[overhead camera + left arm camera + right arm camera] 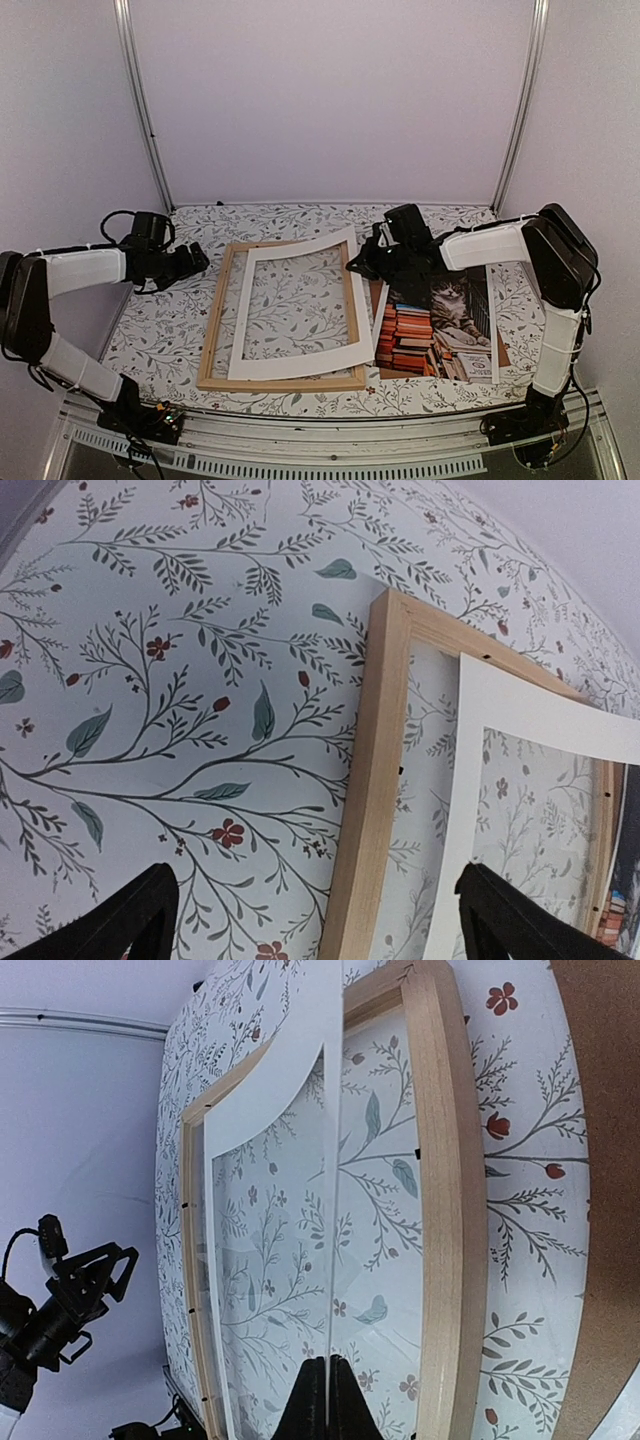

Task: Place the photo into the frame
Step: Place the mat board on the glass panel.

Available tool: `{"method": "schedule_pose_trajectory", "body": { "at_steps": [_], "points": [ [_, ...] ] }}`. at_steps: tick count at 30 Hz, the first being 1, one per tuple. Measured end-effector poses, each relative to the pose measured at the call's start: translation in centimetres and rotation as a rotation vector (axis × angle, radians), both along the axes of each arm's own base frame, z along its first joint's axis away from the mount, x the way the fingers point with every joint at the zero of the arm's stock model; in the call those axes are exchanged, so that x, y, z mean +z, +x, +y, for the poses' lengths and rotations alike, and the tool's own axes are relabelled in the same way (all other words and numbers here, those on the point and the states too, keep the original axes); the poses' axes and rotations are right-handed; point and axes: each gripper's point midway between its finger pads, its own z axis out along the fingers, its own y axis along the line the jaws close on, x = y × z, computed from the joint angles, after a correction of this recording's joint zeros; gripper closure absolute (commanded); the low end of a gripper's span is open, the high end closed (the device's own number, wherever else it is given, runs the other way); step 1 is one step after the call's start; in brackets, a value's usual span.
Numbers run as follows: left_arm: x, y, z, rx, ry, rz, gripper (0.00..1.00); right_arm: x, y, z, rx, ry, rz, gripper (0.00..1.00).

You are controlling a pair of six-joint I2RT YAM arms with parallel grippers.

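The table (160, 320), covered in a leafy floral print, carries two things directly — a light wood frame (280, 381) at centre, a brown backing board (600, 1080) just right of it.

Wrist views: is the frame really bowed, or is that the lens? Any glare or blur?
Top external: the frame looks straight-sided, the light is even, no glare. Left wrist: its rail curves, so that is lens distortion; the picture is sharp, and the left fingers are dark silhouettes. Right wrist: same bowing, with the white mat edge-on above the right fingers; no glare.
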Motion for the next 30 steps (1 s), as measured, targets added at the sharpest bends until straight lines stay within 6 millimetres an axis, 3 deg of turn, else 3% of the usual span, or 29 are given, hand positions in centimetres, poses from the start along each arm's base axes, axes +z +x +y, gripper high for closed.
{"method": "schedule_pose_trajectory", "body": {
  "at_steps": [7, 13, 20, 30],
  "points": [
    [-1.9, -0.4, -1.3, -0.036, -0.020, 0.040, 0.00, 0.1, -0.2, 0.6, 0.005, 0.011, -0.001, 1.00],
    [-3.5, -0.6, -2.5, -0.072, -0.038, 0.079, 0.00, -1.1, -0.4, 1.4, 0.012, 0.007, 0.014, 1.00],
    [-4.6, -0.8, -3.5, -0.103, -0.053, 0.103, 0.00, -1.4, -0.3, 1.6, 0.007, 0.005, 0.021, 1.00],
    [-5.1, -1.0, -4.3, -0.122, -0.059, 0.112, 0.00, -2.3, -0.1, 3.5, 0.032, 0.007, 0.019, 1.00]
  ]
}}
